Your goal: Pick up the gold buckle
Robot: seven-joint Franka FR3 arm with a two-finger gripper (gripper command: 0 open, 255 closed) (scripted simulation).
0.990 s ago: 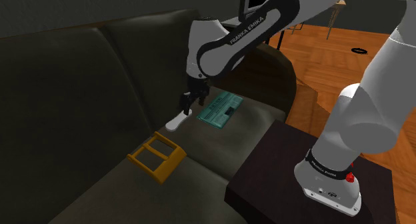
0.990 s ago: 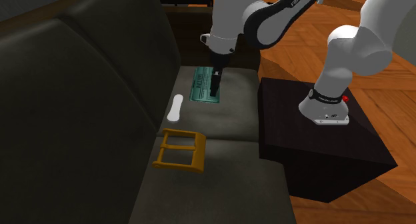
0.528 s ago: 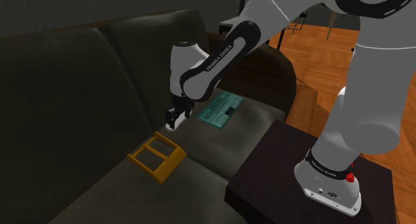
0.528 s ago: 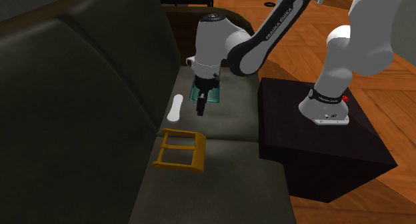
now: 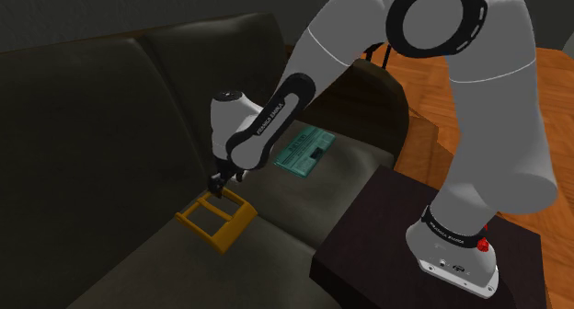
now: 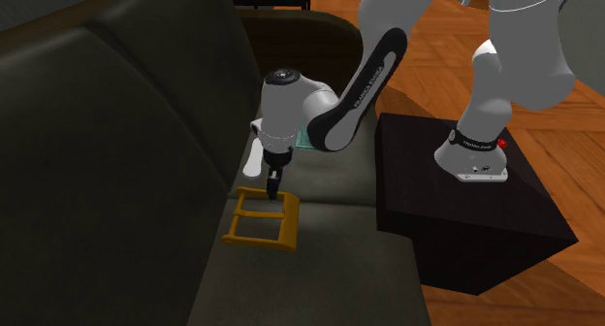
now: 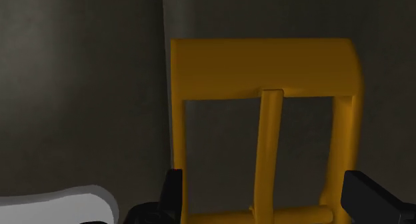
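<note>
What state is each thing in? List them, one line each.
buckle: lying on the sofa seat, not held.
end effector: open, fingers either side of the buckle's near end.
white bar: lying on the seat, near the buckle.
teal board: lying flat on the seat, apart from the others.

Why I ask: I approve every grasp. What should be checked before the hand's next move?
1. Hand open: ok, fingers stand apart.
2. Hand over the buckle: ok, fingers flank its end.
3. Buckle flat on the sofa seat: ok.
4. White bar apart from buckle: ok.
5. Hand low enough to close on the buckle: cannot tell.
</note>
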